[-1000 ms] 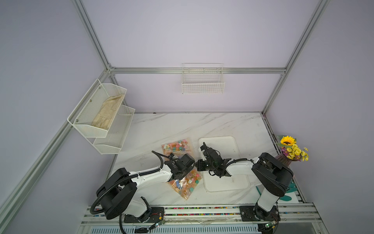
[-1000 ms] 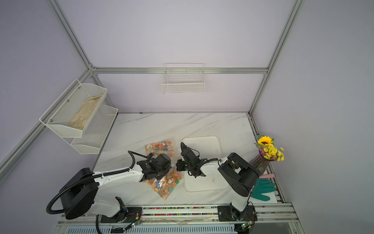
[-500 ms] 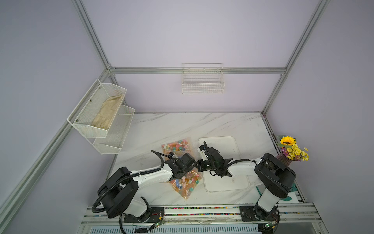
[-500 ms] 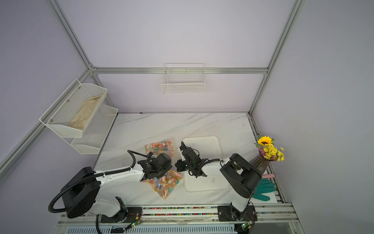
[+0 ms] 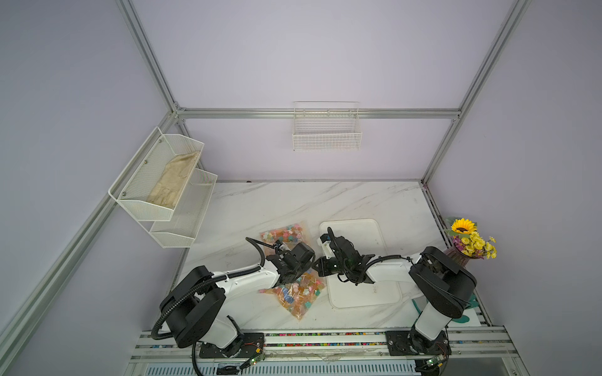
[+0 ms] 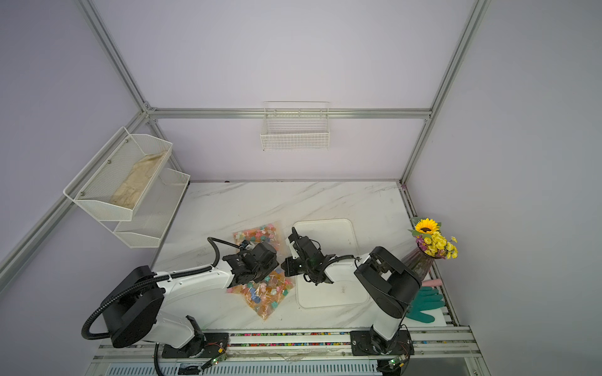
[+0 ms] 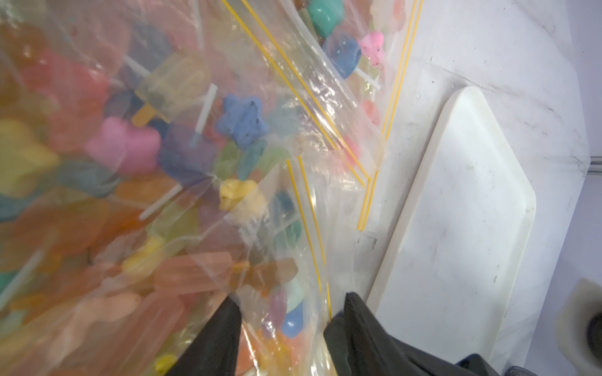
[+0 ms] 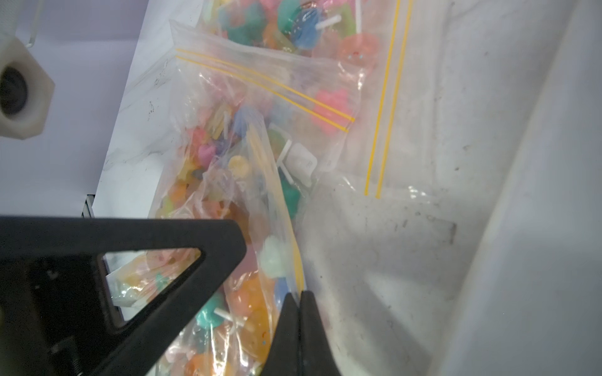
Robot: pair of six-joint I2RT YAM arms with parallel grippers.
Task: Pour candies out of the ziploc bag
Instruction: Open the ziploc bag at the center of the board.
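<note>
The right gripper (image 8: 299,294) is pinching the yellow-striped zip edge of the near ziploc bag (image 5: 298,294), its jaws closed flat on the plastic. The left gripper (image 7: 289,298) is straddling the same mouth, its jaws standing partly apart with loose film between them. The candies (image 7: 242,122) are sitting inside this bag, which is lying just beside the white tray's (image 5: 365,294) long edge. A second bag (image 5: 283,232) is lying close behind the grippers. Bare marble table (image 5: 293,201) is stretching beyond it to the back wall.

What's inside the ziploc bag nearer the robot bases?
Mixed-colour candies on pale sticks fill the ziploc bag. Its end under the left gripper is covered in both top views.
</note>
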